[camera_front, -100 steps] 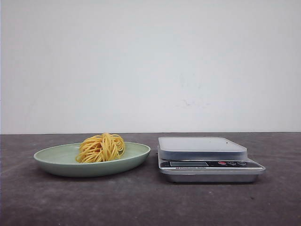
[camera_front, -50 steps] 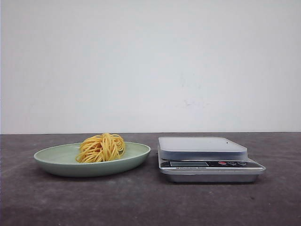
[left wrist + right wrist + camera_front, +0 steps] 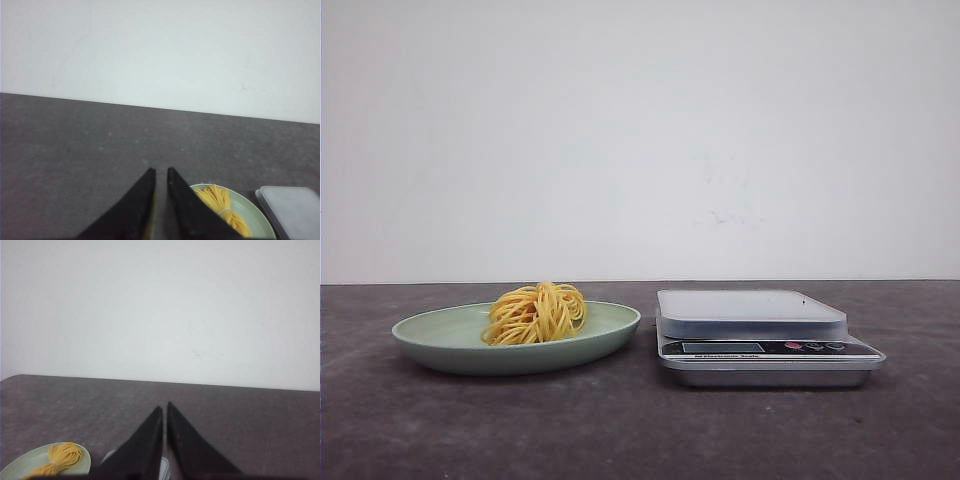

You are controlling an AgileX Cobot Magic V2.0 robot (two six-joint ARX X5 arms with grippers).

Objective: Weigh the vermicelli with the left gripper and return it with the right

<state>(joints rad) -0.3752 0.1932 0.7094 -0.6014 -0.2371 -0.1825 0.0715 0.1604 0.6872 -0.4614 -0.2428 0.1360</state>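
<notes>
The vermicelli [image 3: 535,313], a nest of yellow strands, lies on the pale green plate [image 3: 440,347] at the left of the table. A silver kitchen scale [image 3: 750,312] stands to the plate's right with nothing on its platform. Neither gripper shows in the front view. In the left wrist view my left gripper [image 3: 160,171] is shut and empty, back from the vermicelli [image 3: 220,202], which lies to its side. In the right wrist view my right gripper [image 3: 164,406] is shut and empty, above and back from the scale [image 3: 164,469]; the vermicelli [image 3: 60,457] shows off to its side.
The dark grey table [image 3: 620,430] runs back to a plain white wall [image 3: 640,140]. The plate [image 3: 255,220] and the scale's corner [image 3: 292,210] sit beside each other in the left wrist view.
</notes>
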